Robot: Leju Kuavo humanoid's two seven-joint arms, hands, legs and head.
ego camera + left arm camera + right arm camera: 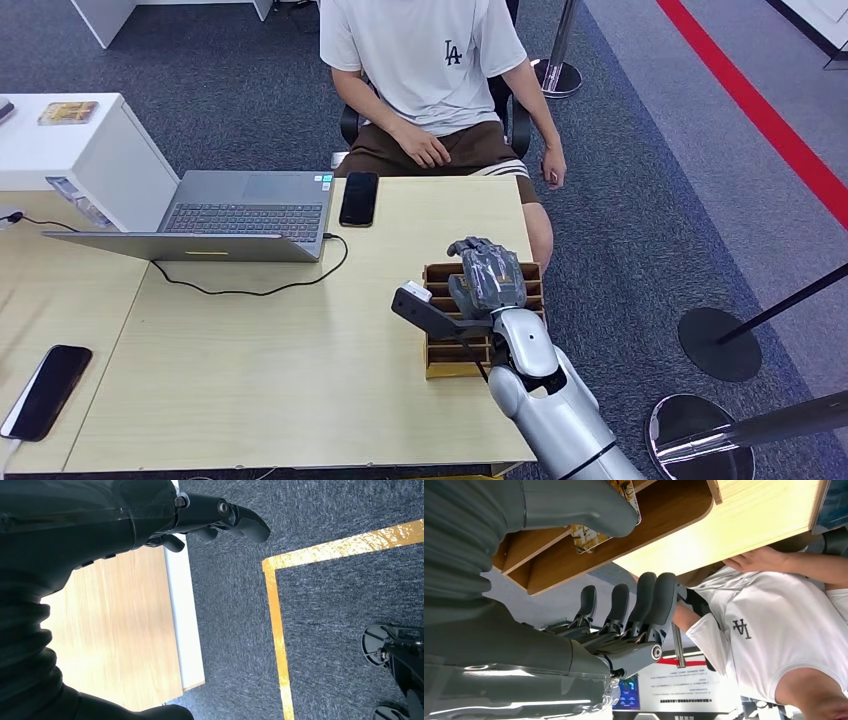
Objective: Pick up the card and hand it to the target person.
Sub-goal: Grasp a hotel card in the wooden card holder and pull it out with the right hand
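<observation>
The card (596, 532) sits in the brown slotted card box (440, 355) near the table's right edge, toward the front right corner. In the right wrist view you can see it's got a yellowish, dark-speckled print and stands in one of the wooden slots, with the thick grey thumb (574, 505) lying right across it. The right hand (487, 275) hovers over the far end of the box, back of the hand up, fingers (644, 605) stretched out side by side and apart from the thumb, nothing held. Can't tell if the thumb is actually touching the card or just in front of it.

The left hand (220, 517) hangs down by the table's edge over the carpet, dark fingers open and nearly straight, holding nothing.

Rest of the light wood table (250, 380): open grey laptop (235, 215) at the far left side with a black cable (250, 285) looping off it, a black phone (359, 198) at the far edge, another phone (45, 390) on the adjoining table by the left edge. A person in a white T-shirt (425, 55) sits in a chair right behind the far edge. Blue-grey carpet, a red floor stripe (760, 110), and stanchion bases (720, 343) to the right.
</observation>
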